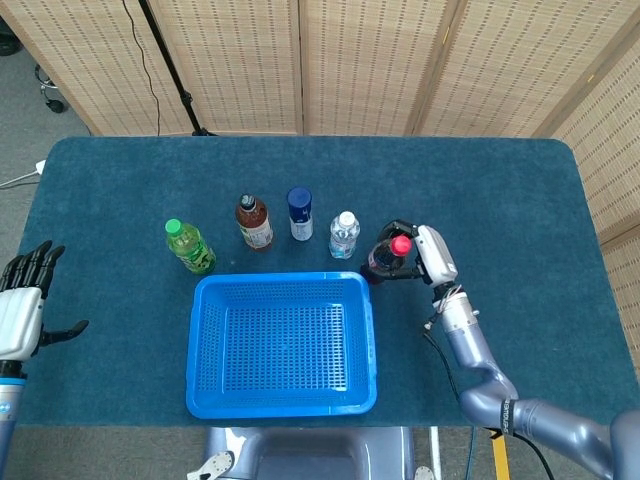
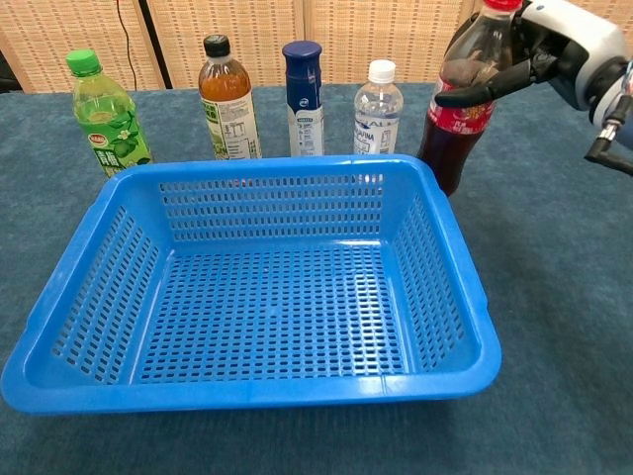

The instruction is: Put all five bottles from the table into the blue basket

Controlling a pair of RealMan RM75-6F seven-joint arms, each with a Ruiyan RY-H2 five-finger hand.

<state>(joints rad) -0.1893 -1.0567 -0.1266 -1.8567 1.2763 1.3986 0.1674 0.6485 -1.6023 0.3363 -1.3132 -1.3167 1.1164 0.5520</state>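
1. Five bottles are standing in a row on the table (image 1: 500, 190) behind the blue basket (image 2: 435, 213), and none is lying inside it yet: the green bottle (image 1: 189, 247), the brown tea bottle (image 1: 254, 222), the dark blue bottle (image 1: 300, 213), the clear water bottle (image 1: 344, 235) and the red-capped cola bottle (image 2: 458, 104).
2. Wrapping around the upper body of the cola bottle, the right hand (image 2: 554, 49) is closing its fingers on the label zone; the bottle is tilting, its cap leaning toward the hand, while its base appears to be sitting just beside the basket's far right corner (whether the base is touching the cloth cannot be told).
3. Hovering at the near left edge of the table, the left hand (image 1: 22, 310) is holding nothing, its fingers spread apart and well away from every bottle.
4. By these views, the first of five transfers is being carried out, at the grasp-and-lift stage.
5. Calling for a lift that clears the basket's rim, the next move is likely to be a short carry toward the robot and leftward over the mesh floor, then a release; the tilt is suggesting a firm grip before the lift.
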